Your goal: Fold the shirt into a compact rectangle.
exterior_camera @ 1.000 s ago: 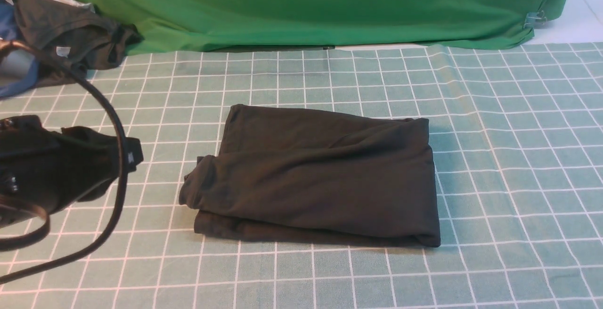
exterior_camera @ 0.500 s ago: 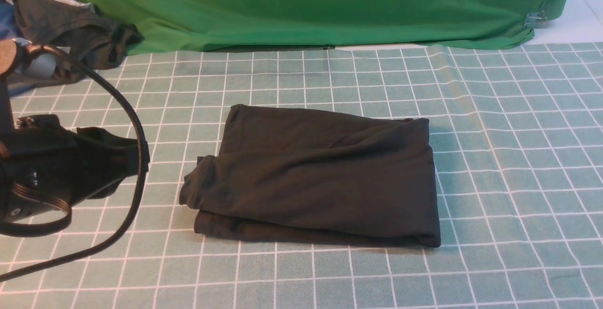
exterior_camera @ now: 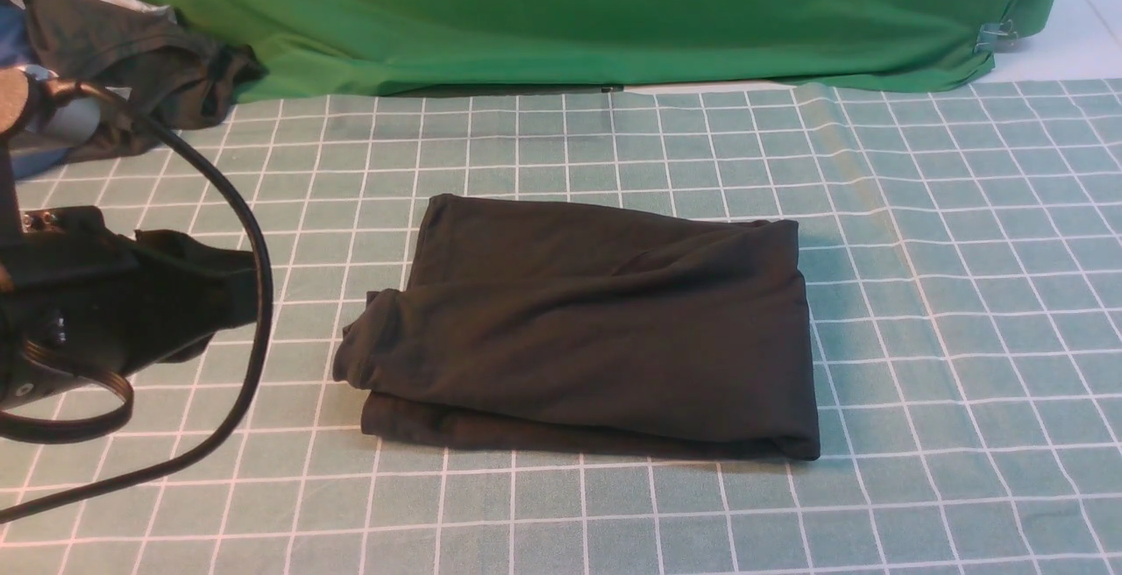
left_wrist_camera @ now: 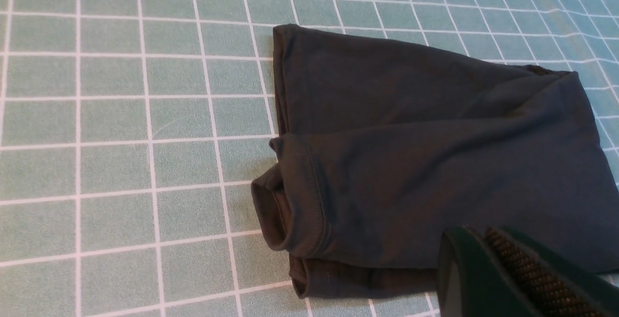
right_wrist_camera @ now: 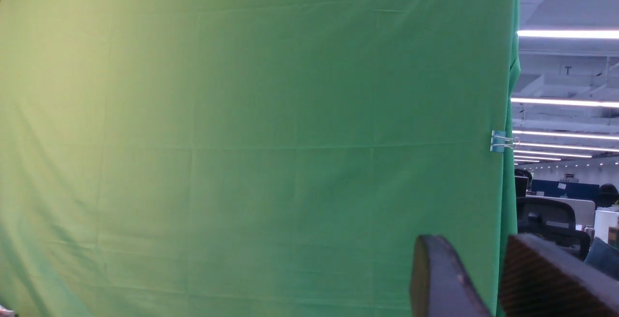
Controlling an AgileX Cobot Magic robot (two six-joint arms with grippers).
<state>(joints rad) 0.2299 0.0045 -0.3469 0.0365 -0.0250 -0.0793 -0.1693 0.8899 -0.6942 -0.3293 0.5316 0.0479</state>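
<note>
The black shirt (exterior_camera: 587,330) lies folded into a rough rectangle in the middle of the checked cloth, with a rolled cuff sticking out at its left edge (left_wrist_camera: 275,210). My left gripper (exterior_camera: 254,290) hovers to the left of the shirt, apart from it and pointing toward it. Its jaws are shut with nothing between them (left_wrist_camera: 476,232). My right gripper (right_wrist_camera: 476,244) is out of the front view. It is raised and faces the green backdrop, with a clear gap between its fingers and nothing in it.
A pile of a dark grey garment (exterior_camera: 131,58) and a blue one (exterior_camera: 13,49) sits at the back left corner. The green backdrop (exterior_camera: 570,14) hangs along the far edge. A black cable (exterior_camera: 250,233) loops from my left arm over the checked tablecloth (exterior_camera: 964,294).
My left arm has barely moved. The shirt has not moved.
</note>
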